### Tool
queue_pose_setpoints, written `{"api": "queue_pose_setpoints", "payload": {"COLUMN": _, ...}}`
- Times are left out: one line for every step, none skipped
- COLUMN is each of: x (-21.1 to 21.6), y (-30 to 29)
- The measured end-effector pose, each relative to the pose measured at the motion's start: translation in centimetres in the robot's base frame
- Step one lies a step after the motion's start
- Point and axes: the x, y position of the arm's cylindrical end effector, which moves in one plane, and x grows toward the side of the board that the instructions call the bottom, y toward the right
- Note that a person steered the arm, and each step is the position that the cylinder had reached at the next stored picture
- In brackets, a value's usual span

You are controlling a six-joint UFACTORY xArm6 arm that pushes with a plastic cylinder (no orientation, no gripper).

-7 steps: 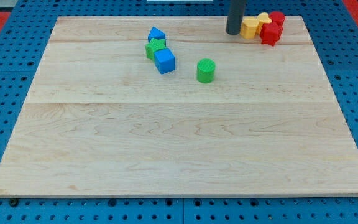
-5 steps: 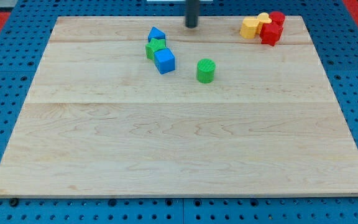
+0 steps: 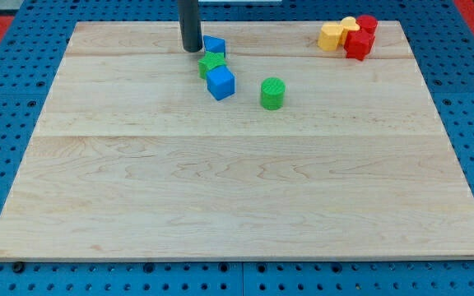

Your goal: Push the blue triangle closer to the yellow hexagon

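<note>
The blue triangle lies near the view's top, left of centre, on the wooden board. My tip is right beside its left side, touching or almost touching it. A green block sits just below the triangle, and a blue cube below that. The yellow hexagon lies at the top right, far to the right of the triangle, in a cluster with another yellow block and red blocks.
A green cylinder stands right of the blue cube. The board sits on a blue pegboard surface.
My tip has swept left from beside the yellow and red cluster to the blue triangle's left side. The triangle, green block and blue cube have shifted slightly right.
</note>
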Motion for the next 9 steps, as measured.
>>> {"api": "queue_pose_setpoints", "payload": {"x": 0.7, "y": 2.7}}
{"api": "queue_pose_setpoints", "payload": {"x": 3.7, "y": 5.1}}
{"api": "queue_pose_setpoints", "payload": {"x": 5.5, "y": 6.4}}
{"api": "queue_pose_setpoints", "payload": {"x": 6.2, "y": 6.4}}
{"api": "queue_pose_setpoints", "payload": {"x": 6.2, "y": 6.7}}
{"api": "queue_pose_setpoints", "payload": {"x": 5.7, "y": 7.0}}
{"api": "queue_pose_setpoints", "payload": {"x": 4.9, "y": 8.4}}
{"api": "queue_pose_setpoints", "payload": {"x": 4.7, "y": 11.4}}
{"api": "queue_pose_setpoints", "payload": {"x": 3.9, "y": 13.1}}
